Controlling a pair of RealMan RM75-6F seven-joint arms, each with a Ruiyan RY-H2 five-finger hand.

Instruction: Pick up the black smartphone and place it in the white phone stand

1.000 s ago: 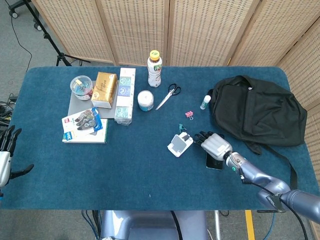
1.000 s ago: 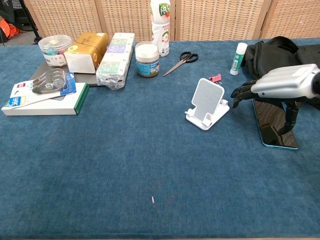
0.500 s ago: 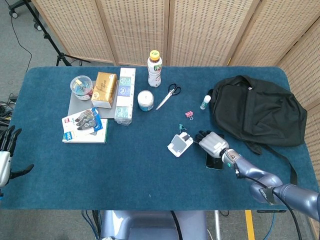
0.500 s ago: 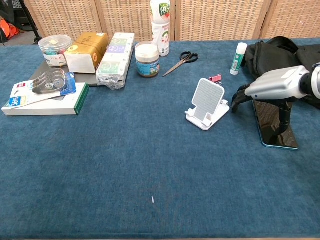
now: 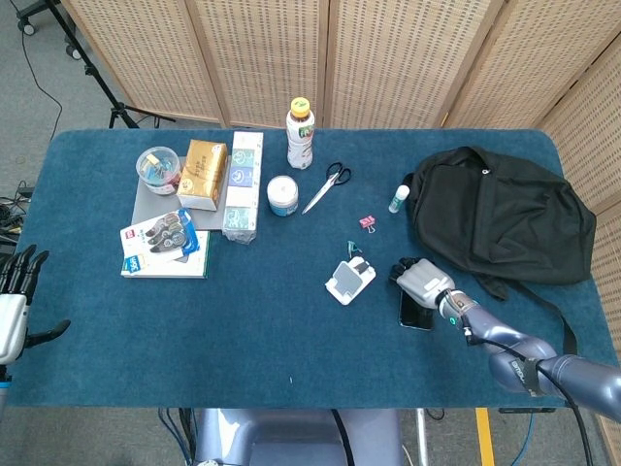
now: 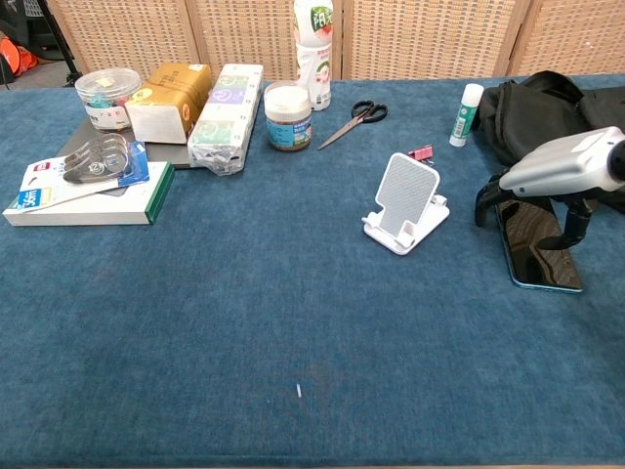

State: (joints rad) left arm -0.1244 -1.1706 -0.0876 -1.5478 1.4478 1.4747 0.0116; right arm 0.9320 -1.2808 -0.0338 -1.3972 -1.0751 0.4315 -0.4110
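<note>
white phone stand (image 6: 404, 205) empty; black smartphone (image 6: 536, 250) flat under right robot hand (image 6: 562, 168).

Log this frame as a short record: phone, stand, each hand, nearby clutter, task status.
phone: black smartphone lying flat on the blue table, not lifted
stand: white phone stand upright and holding nothing, to the left of the phone in the chest view
right hand: right hand over the phone's far end, fingers curled down around it; firm grip cannot be confirmed
left hand: left hand at the table's left edge, fingers spread, holding nothing
clutter: black backpack behind the phone; pink clip behind the stand
status: phone not yet in stand
</note>
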